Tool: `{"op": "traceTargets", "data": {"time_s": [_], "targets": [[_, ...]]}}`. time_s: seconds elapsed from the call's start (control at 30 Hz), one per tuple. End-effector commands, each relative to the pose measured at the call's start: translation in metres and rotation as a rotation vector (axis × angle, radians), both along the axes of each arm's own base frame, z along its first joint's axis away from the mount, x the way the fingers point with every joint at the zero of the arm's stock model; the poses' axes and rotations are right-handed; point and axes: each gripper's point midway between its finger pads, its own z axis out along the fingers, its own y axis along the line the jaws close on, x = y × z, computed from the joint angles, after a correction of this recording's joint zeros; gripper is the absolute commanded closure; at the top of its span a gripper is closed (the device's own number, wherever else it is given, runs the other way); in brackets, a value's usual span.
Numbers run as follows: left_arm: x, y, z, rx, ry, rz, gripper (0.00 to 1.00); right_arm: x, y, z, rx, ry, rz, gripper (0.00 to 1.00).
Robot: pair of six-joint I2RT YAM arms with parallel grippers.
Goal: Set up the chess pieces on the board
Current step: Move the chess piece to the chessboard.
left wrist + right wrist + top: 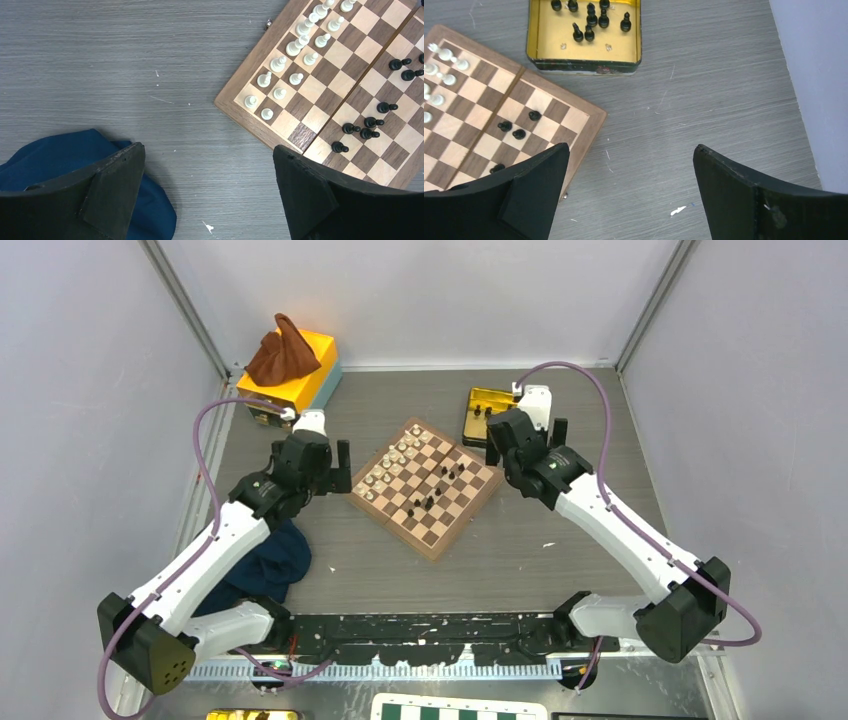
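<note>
The wooden chessboard [428, 488] lies turned like a diamond in the middle of the table. Several tiny black chess pieces [430, 502] stand scattered on its right half; they also show in the left wrist view [370, 122] and the right wrist view [518, 134]. More black pieces [589, 22] stand in a yellow tin [584, 65] behind the board's right corner. My left gripper [333, 458] is open and empty beside the board's left corner [240, 107]. My right gripper [527, 440] is open and empty, over bare table right of the board's rim [591, 125].
Cream pieces [385, 468] fill two rows on the board's left side [295, 47]. A blue cloth [270, 560] lies under my left arm [60, 155]. A yellow box with a brown cloth [290, 365] stands at the back left. A green-and-white board [460, 710] shows at the bottom edge.
</note>
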Motion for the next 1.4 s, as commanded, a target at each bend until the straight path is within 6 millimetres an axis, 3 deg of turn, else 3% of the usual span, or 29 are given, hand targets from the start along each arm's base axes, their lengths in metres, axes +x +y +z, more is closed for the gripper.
{"op": "traceTargets", "data": {"time_s": [0.0,0.03,0.1,0.17,0.23,0.3,0.5,0.77,1.1,1.37], "targets": [[0.008,-0.007,0.011,-0.035,-0.036,-0.028,0.0,0.013,0.011,0.02,0.075,-0.082,0.02,0.0],[0.008,-0.009,0.01,-0.045,-0.029,-0.034,0.0,0.017,0.016,0.013,0.071,-0.056,0.031,0.0],[0.006,-0.014,0.004,-0.069,-0.013,-0.048,0.0,0.025,0.029,-0.006,0.065,0.018,0.054,0.11],[0.005,-0.018,-0.001,-0.085,0.001,-0.055,0.0,0.034,0.044,-0.028,0.066,0.102,0.061,0.3],[0.004,-0.018,-0.006,-0.085,0.012,-0.056,0.0,0.043,0.058,-0.046,0.077,0.171,0.057,0.57],[0.003,-0.017,-0.009,-0.081,0.015,-0.051,0.0,0.051,0.069,-0.06,0.095,0.209,0.053,0.73],[0.003,-0.018,-0.017,-0.078,0.028,-0.055,0.0,0.068,0.088,-0.083,0.116,0.248,0.054,0.74],[0.005,-0.019,-0.02,-0.064,0.037,-0.068,0.0,0.075,0.111,-0.11,0.16,0.306,0.106,0.49],[0.007,-0.017,-0.024,-0.058,0.048,-0.067,0.0,0.085,0.118,-0.127,0.184,0.328,0.11,0.48],[0.007,-0.014,-0.026,-0.054,0.056,-0.06,0.0,0.097,0.109,-0.134,0.224,0.333,0.086,0.51]]}}
